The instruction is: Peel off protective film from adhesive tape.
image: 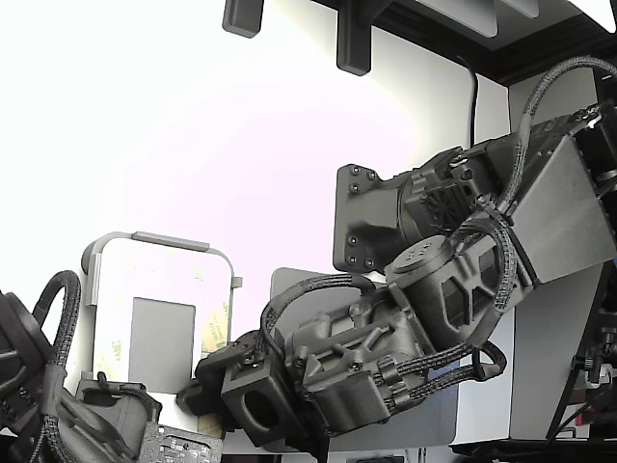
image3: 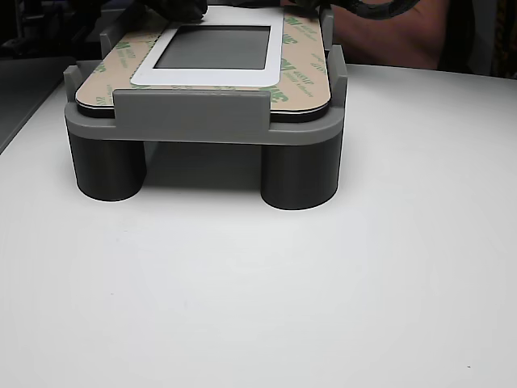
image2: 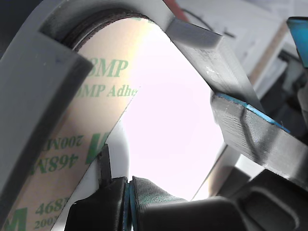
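Observation:
The protective film point(image2: 62, 144) is a pale-yellow liner strip with green lettering that fills one side of the wrist view and lies along the edge of the white panel point(image2: 168, 125). In the other view, liner strips point(image3: 303, 56) run along both sides of the panel point(image3: 210, 74). The adhesive tape under the liner is hidden. My gripper point(image2: 129, 192) is close over the panel beside the liner's inner edge, with its two pads pressed together. No film shows between them. In the exterior view my gripper point(image: 198, 386) is low at the fixture's near corner.
The panel lies in a grey fixture point(image3: 194, 113) on round legs on a white table point(image3: 258, 291). The fixture's raised walls point(image2: 211, 53) stand close around my gripper. A grey rectangle point(image: 162, 342) sits in the panel. A second arm point(image: 39, 386) is at the exterior view's lower left.

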